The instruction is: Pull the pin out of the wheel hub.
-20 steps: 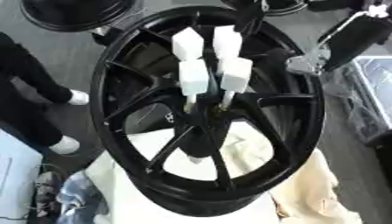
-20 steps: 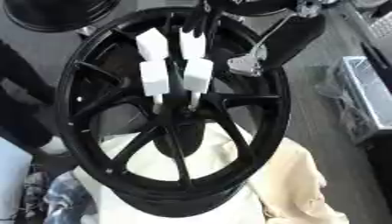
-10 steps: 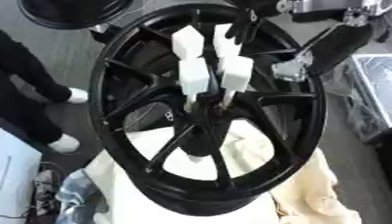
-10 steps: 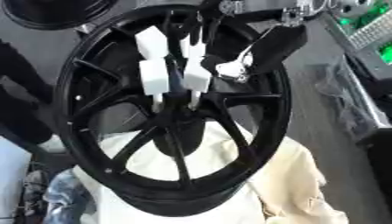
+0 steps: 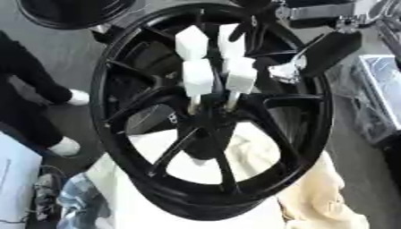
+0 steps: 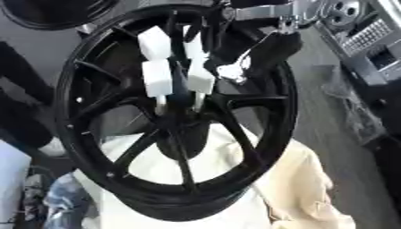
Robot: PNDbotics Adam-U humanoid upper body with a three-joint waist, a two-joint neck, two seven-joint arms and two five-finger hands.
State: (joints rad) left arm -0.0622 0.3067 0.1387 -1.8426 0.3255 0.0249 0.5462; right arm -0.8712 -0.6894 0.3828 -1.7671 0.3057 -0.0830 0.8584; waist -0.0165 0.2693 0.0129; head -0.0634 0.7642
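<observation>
A black spoked wheel hub (image 5: 211,116) lies tilted on a cream cloth (image 5: 317,197). Several pins topped with white blocks stand up from its centre on thin stems. Two of the blocks (image 5: 198,77) are nearer and two (image 5: 192,42) sit behind them. My right hand (image 5: 329,49), black with silver parts, comes in from the upper right over the rim. Its fingers are extended and a pale fingertip (image 5: 286,71) sits just right of the nearest block (image 5: 241,74), with nothing held. My left hand shows in no view.
A second black wheel (image 5: 70,11) lies at the top left. A person's dark legs and white shoes (image 5: 74,96) stand at the left. A clear plastic bin (image 5: 380,98) is at the right, and equipment (image 6: 368,40) at the upper right.
My right hand has come down and leftwards from the upper right, across the rim, close to the white pin blocks. The pins and the wheel have not moved.
</observation>
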